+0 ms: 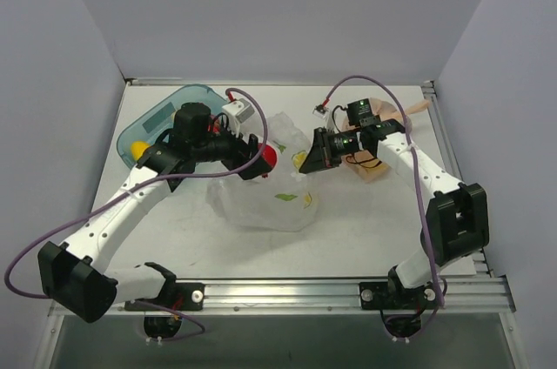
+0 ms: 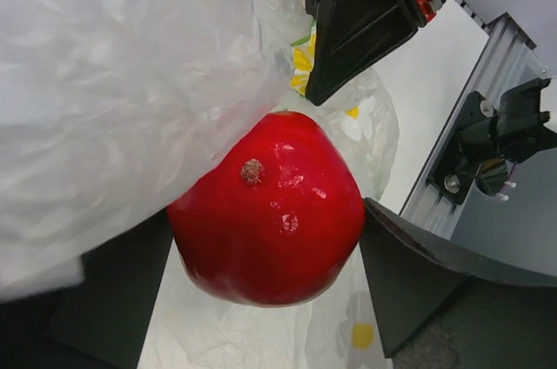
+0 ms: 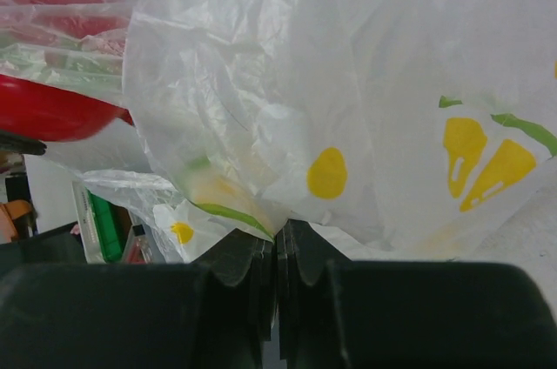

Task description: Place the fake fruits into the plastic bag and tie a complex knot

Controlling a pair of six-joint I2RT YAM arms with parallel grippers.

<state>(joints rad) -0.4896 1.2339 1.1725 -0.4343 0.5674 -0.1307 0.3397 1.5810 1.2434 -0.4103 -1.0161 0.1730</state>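
My left gripper [image 1: 261, 160] is letting go of a glossy red fruit [image 1: 271, 157] at the mouth of the clear plastic bag [image 1: 261, 204]. In the left wrist view the red fruit [image 2: 270, 208] sits between the two black fingers [image 2: 409, 273], with the bag [image 2: 113, 82] draped at upper left. My right gripper [image 1: 306, 158] is shut on the bag's edge and holds it up; in the right wrist view its jaws [image 3: 277, 243] pinch the film [image 3: 348, 82]. The bag carries yellow and green prints. A yellow fruit [image 1: 137, 150] lies on the teal tray. No knot shows.
The teal tray [image 1: 178, 103] stands at the back left. A peach-orange tied bag [image 1: 376, 169] lies under the right arm at the back right. The right gripper [image 2: 357, 21] shows close above the fruit in the left wrist view.
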